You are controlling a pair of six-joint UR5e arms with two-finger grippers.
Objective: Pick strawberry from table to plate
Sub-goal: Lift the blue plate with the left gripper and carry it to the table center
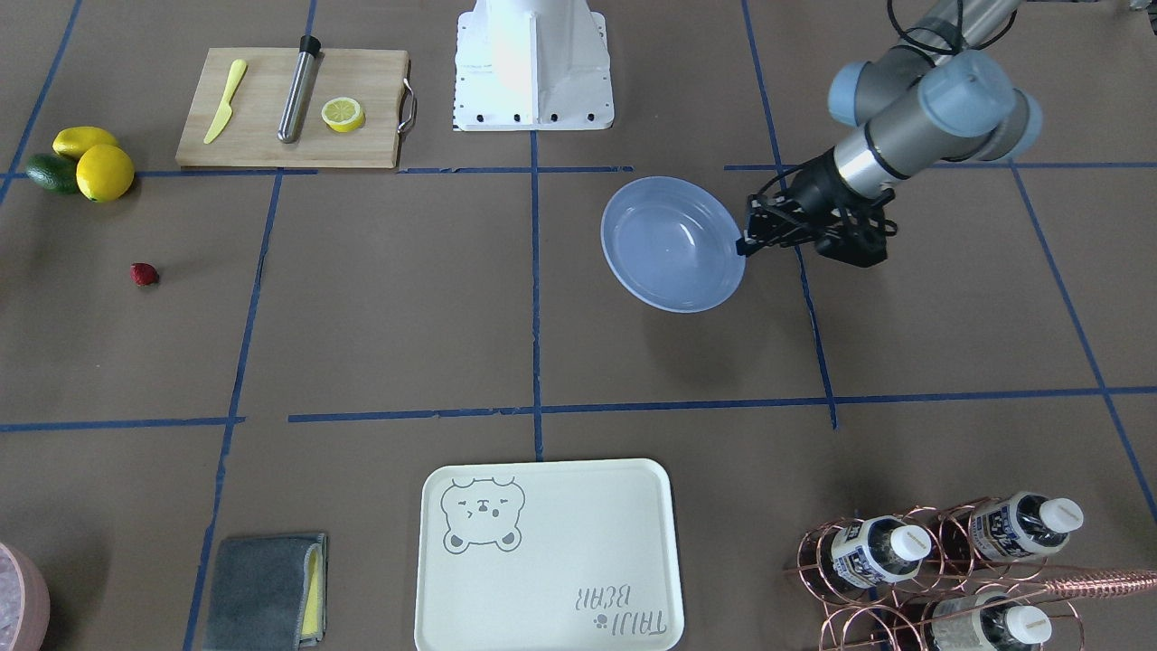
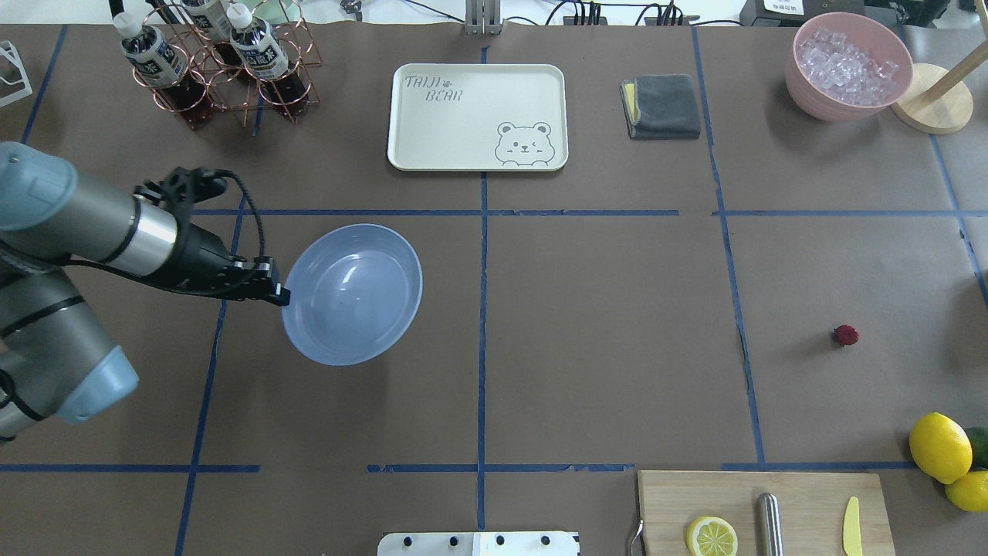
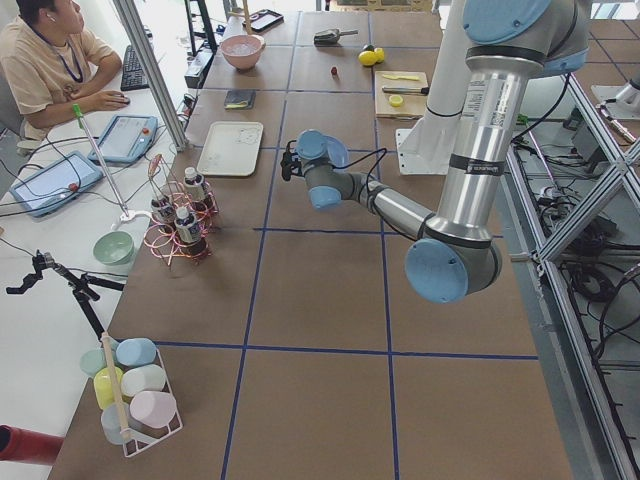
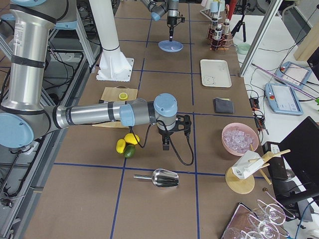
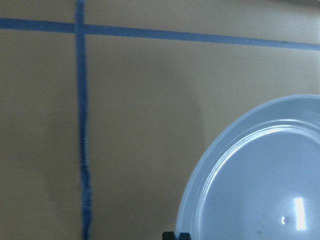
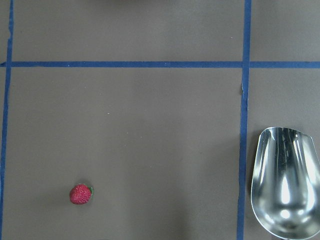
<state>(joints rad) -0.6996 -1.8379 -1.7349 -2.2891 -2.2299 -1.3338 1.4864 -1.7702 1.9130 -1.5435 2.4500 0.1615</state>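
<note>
The strawberry (image 1: 144, 274) (image 2: 846, 334) lies alone on the brown table (image 2: 602, 309), small and dark red, and shows at the lower left of the right wrist view (image 6: 80, 194). The pale blue plate (image 1: 673, 244) (image 2: 351, 293) (image 5: 260, 175) hangs slightly above the table, casting a shadow. My left gripper (image 1: 743, 244) (image 2: 279, 294) is shut on the plate's rim. My right gripper (image 4: 166, 144) shows best in the exterior right view, pointing down near the lemons; I cannot tell whether it is open or shut.
A wooden cutting board (image 2: 760, 510) carries a lemon half, a steel tube and a yellow knife. Lemons and an avocado (image 1: 81, 163) sit near the strawberry. A metal scoop (image 6: 285, 182), bear tray (image 2: 478, 116), grey cloth (image 2: 664, 106), ice bowl (image 2: 849, 66) and bottle rack (image 2: 216, 69) lie farther off.
</note>
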